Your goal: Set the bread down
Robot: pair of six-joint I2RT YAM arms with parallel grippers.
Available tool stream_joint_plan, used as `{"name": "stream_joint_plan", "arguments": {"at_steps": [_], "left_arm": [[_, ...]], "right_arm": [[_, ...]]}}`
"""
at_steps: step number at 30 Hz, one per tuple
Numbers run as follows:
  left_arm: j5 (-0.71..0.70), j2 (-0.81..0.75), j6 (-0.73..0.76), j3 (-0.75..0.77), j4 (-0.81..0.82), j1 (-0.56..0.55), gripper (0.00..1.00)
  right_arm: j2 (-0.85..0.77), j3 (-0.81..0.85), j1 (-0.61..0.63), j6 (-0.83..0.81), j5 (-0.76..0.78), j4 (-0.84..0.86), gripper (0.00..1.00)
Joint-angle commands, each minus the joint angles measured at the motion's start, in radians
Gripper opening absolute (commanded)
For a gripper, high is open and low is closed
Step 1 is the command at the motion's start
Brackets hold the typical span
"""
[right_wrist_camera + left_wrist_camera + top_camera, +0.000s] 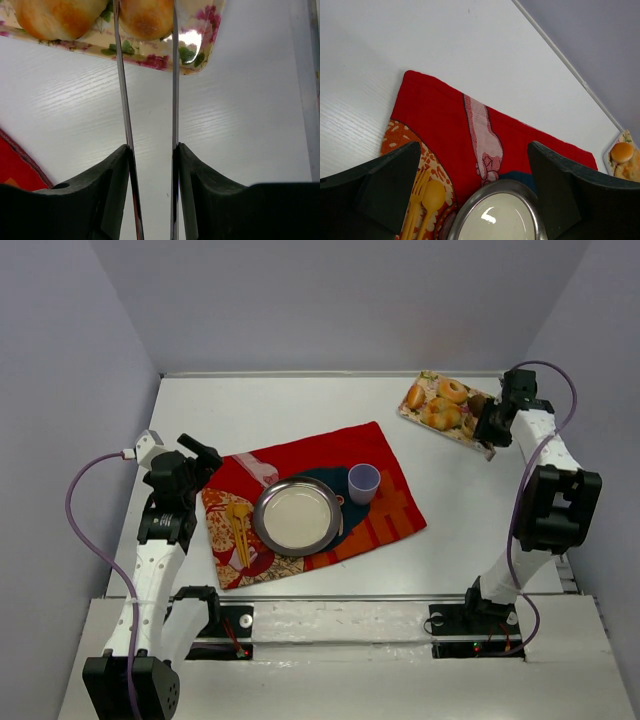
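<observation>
Several bread rolls [441, 415] lie on a floral tray [408, 412] at the back right. My right gripper [490, 425] sits beside that tray, shut on metal tongs [123, 100]. In the right wrist view the two tong blades run forward from my right gripper [151, 147] and lie against both sides of one golden roll [147, 17] on the tray [200, 45]. A second roll [57, 17] sits to its left. My left gripper [205, 462] hangs open over the red cloth's left part, holding nothing. The left gripper [474, 145] frames the steel plate [500, 220].
A red patterned cloth [330, 450] covers the table's middle. It bears a steel plate [297, 515], a lilac cup [363, 482] and a yellow fork and spoon [240, 530]. Grey walls close in the back and both sides.
</observation>
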Motion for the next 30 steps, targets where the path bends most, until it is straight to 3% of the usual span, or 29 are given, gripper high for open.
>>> {"name": "stream_joint_plan", "arguments": {"at_steps": [1, 3, 13, 19, 22, 26, 30], "left_arm": [[0.004, -0.011, 0.017, -0.014, 0.039, 0.002, 0.99], [0.005, -0.016, 0.017, -0.015, 0.040, 0.002, 0.99], [0.007, -0.025, 0.017, -0.015, 0.039, 0.002, 0.99], [0.008, -0.019, 0.017, -0.014, 0.040, 0.002, 0.99], [0.013, -0.019, 0.017, -0.014, 0.040, 0.003, 0.99], [0.022, -0.017, 0.015, -0.014, 0.046, 0.002, 0.99], [0.038, -0.013, 0.020, -0.017, 0.049, 0.002, 0.99]], "right_arm": [[-0.132, 0.023, -0.009, 0.020, 0.036, 0.030, 0.25], [-0.157, 0.019, -0.009, 0.021, 0.047, 0.028, 0.19], [-0.187, 0.013, -0.009, 0.009, 0.026, 0.020, 0.17], [-0.247, 0.036, -0.009, -0.014, -0.126, 0.030, 0.14], [-0.318, 0.031, 0.011, -0.025, -0.278, 0.051, 0.13], [-0.416, 0.000, 0.170, -0.071, -0.341, 0.073, 0.13], [-0.477, -0.023, 0.449, -0.104, -0.368, 0.074, 0.13]]}}
